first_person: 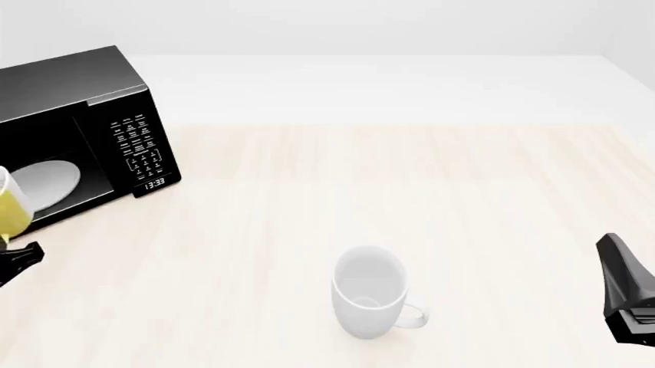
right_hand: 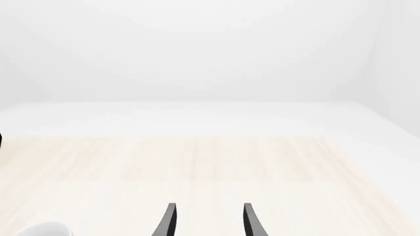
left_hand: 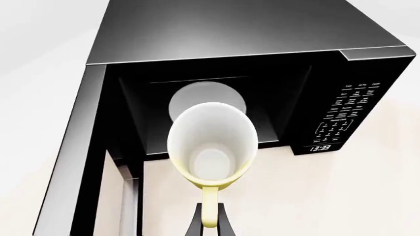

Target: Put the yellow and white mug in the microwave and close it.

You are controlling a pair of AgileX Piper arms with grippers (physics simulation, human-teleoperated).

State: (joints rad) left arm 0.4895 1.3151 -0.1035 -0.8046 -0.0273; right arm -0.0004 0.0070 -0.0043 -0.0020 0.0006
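1. Nearest the left wrist camera, the left gripper [left_hand: 210,223] is clamped on the yellow handle of the yellow and white mug [left_hand: 212,145], which hangs in the air, its mouth tipped toward the camera.
2. Just beyond stands the open microwave [left_hand: 262,64]; its round white turntable plate [left_hand: 190,101] shows behind the mug's rim, and its door [left_hand: 72,167] is swung wide.
3. Judged step: carrying the mug in. Next it must pass the threshold, settle on the plate, then be released before the door is shut.
4. The mug looks glossy and tapered, the microwave boxy and black, the wooden table [first_person: 461,199] pale.
5. The right gripper [right_hand: 208,219] idles with fingers parted, holding nothing, near the larger white mug [first_person: 370,291].
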